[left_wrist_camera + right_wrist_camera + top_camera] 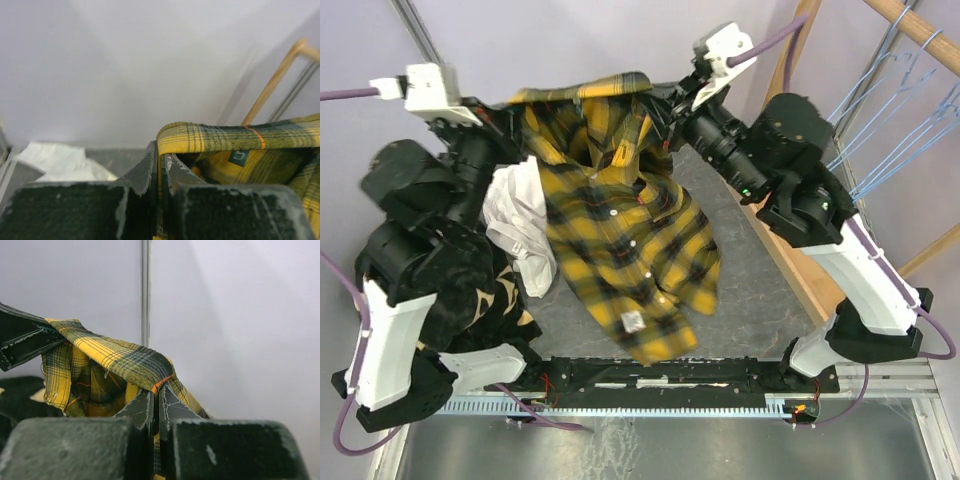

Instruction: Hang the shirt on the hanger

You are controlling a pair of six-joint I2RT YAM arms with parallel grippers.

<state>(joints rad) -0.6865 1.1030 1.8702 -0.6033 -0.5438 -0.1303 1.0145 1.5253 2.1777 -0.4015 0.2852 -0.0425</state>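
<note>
- My left gripper (159,161) and right gripper (156,409) are each pinched tight on the shirt (620,230). It hangs from its top edge above the table's far edge, with the tail trailing toward the near edge.
- Both bites look thin, so I'd expect the cloth to slip out if the arms pull apart.
- The hanger (885,75) sits with other wire ones on a wooden rail (910,25), beyond the right edge. I have no free hand, and the wires may tangle.
- The tail could drag the white garment (520,225) by the left edge.
- The table (760,290) is mottled grey, and the walls are pale and bare.
</note>
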